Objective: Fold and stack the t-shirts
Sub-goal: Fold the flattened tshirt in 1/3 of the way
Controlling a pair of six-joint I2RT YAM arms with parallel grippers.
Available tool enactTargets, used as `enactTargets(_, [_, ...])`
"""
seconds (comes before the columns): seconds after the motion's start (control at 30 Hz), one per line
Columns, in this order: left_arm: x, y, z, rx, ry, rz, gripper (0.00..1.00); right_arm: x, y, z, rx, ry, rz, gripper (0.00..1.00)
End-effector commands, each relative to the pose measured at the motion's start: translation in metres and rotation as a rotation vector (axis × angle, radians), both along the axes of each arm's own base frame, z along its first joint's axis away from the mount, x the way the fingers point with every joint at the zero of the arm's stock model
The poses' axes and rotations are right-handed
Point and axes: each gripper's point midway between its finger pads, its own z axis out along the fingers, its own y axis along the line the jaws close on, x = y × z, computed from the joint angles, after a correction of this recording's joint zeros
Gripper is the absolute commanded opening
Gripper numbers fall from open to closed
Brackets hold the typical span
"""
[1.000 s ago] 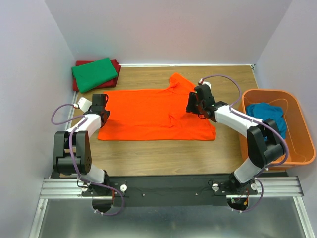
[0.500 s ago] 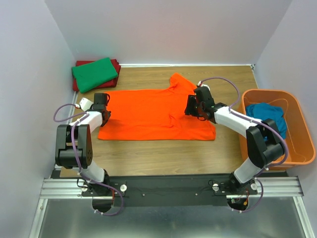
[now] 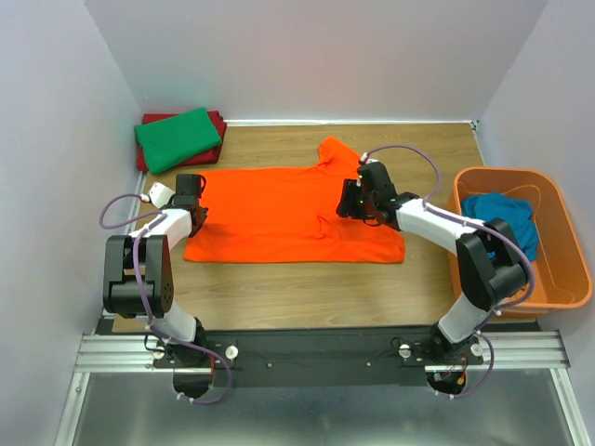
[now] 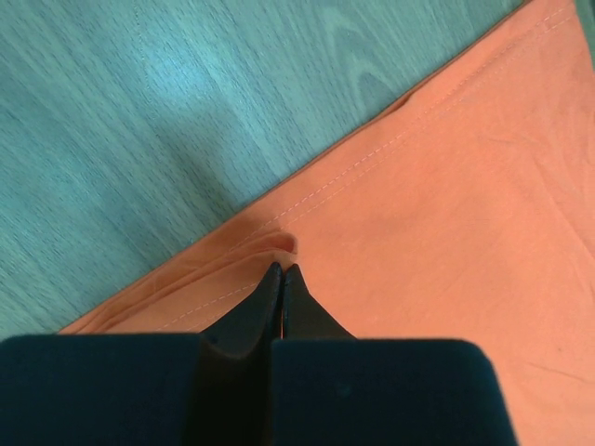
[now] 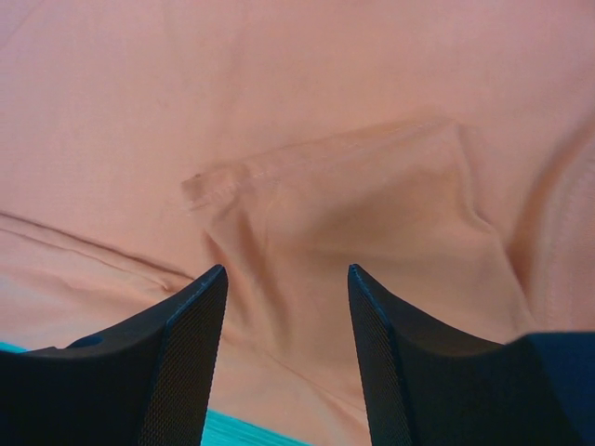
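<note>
R tool (image 3: 348, 202) further left over orange tee (image 3: 279, 209); wood table (image 3: 307, 288), pale walls (image 3: 307, 56).

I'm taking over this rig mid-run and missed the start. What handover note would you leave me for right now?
Left hand: shut, pinching the left hem of the bright orange cloth t-shirt.
Right hand: open, low over the same shirt's right part, gripping nothing.
Things: the orange shirt lies spread out mid-table. The folded green t-shirt lies on the dark red t-shirt in the far left corner. The crumpled teal blue t-shirt is in the orange plastic basket on the right.
Done: green and dark red stacked.
Left: fold the orange shirt, stack it, then do the teal one.
</note>
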Motion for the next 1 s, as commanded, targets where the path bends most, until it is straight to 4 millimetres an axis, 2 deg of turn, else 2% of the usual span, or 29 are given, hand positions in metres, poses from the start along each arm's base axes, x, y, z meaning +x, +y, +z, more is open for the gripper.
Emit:
enactTargets(0.0, [0.003, 0.004, 0.012, 0.025, -0.028, 0.012, 0.0, 0.007, 0.028, -0.005, -0.008, -0.01, 0.047, 0.6])
enactTargets(0.03, [0.002, 0.003, 0.012, 0.025, -0.026, 0.01, 0.0, 0.01, 0.032, -0.003, -0.014, -0.022, 0.045, 0.57])
enactTargets(0.07, [0.002, 0.004, 0.012, 0.027, -0.028, 0.012, 0.0, 0.011, 0.033, -0.009, -0.032, -0.017, 0.043, 0.57])
enactTargets(0.1, [0.002, 0.004, 0.011, 0.026, -0.026, 0.01, 0.0, 0.014, 0.038, -0.005, -0.048, -0.041, 0.037, 0.57])
enactTargets(0.27, [0.003, 0.002, 0.009, 0.018, -0.026, 0.004, 0.0, 0.03, 0.042, -0.011, -0.119, -0.069, 0.005, 0.57])
enactTargets(0.47, [0.005, 0.002, 0.014, 0.026, -0.032, -0.007, 0.0, 0.043, -0.004, -0.003, -0.26, -0.129, -0.155, 0.56])
enactTargets(0.5, [0.005, 0.003, 0.014, 0.027, -0.032, -0.007, 0.0, 0.046, -0.02, -0.005, -0.263, -0.115, -0.185, 0.57])
enactTargets(0.6, [0.006, 0.002, 0.014, 0.025, -0.033, -0.014, 0.0, 0.053, -0.043, -0.008, -0.224, -0.079, -0.208, 0.57])
enactTargets(0.7, [0.008, 0.002, 0.016, 0.028, -0.038, -0.02, 0.0, 0.059, -0.057, -0.012, -0.211, -0.058, -0.209, 0.57])
enactTargets(0.83, [0.009, 0.002, 0.016, 0.033, -0.036, -0.027, 0.0, 0.066, -0.057, -0.014, -0.16, -0.035, -0.181, 0.59])
enactTargets(0.97, [0.009, 0.0, 0.016, 0.028, -0.037, -0.034, 0.0, 0.068, -0.056, -0.024, -0.146, -0.005, -0.177, 0.59])
